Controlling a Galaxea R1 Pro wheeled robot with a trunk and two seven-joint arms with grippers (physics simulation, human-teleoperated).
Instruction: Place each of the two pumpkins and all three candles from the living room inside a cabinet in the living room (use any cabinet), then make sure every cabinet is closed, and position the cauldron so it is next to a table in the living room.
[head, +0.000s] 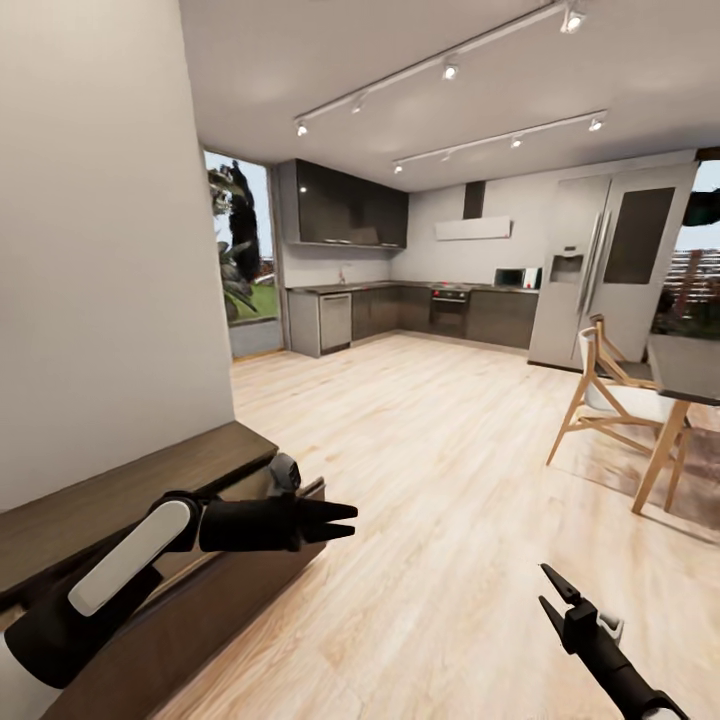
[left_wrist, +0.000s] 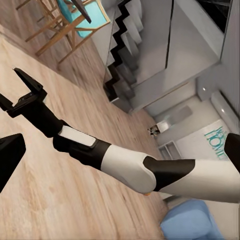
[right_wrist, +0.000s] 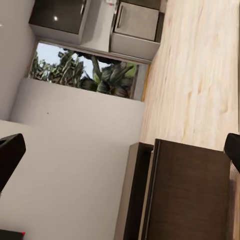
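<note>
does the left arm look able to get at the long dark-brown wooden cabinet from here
Probably yes: the left gripper hangs right beside the long dark-brown wooden cabinet, over its end, with nothing between them.

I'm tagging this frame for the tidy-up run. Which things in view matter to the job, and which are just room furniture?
Job:
- cabinet, dark-brown, against the wall beside the left arm; one drawer looks slightly out
- left gripper, nothing in it
- right gripper, open, nothing in it

Just around:
- wooden chair
- fridge
- kitchen units
- staircase

Dark-brown cabinet (head: 130, 480) against wall, drawer slightly open.
</note>
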